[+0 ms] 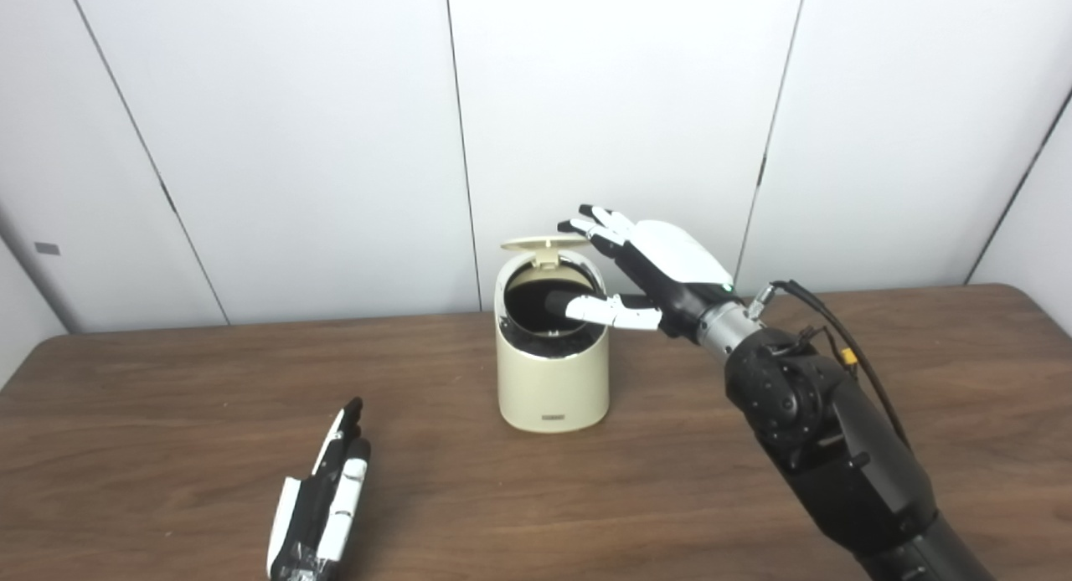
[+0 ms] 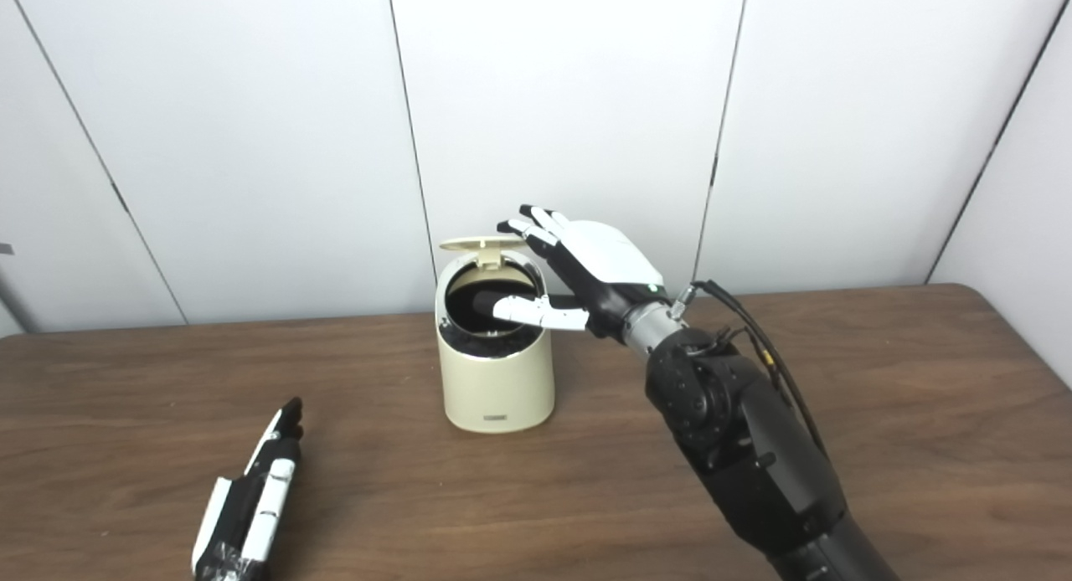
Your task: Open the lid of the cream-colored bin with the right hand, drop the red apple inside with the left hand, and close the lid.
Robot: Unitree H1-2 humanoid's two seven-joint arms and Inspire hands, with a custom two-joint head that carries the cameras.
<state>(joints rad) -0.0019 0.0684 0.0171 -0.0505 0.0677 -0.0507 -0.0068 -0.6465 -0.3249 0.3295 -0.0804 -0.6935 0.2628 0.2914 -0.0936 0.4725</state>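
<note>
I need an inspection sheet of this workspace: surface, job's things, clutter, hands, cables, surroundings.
Surface: brown wooden table, bare around the bin.
Job's things: cream bin upright near the table's back edge; lid raised; inside looks dark. Apple: nothing seen.
Clutter: nothing seen.
Hands: right hand open at the bin's top, fingers by the lid edge, thumb over the opening. Left hand open, flat near the front edge, holding nothing.
Cables: black cable with a yellow connector runs along the right forearm.
Surroundings: white wall panels with dark seams behind the table.
</note>
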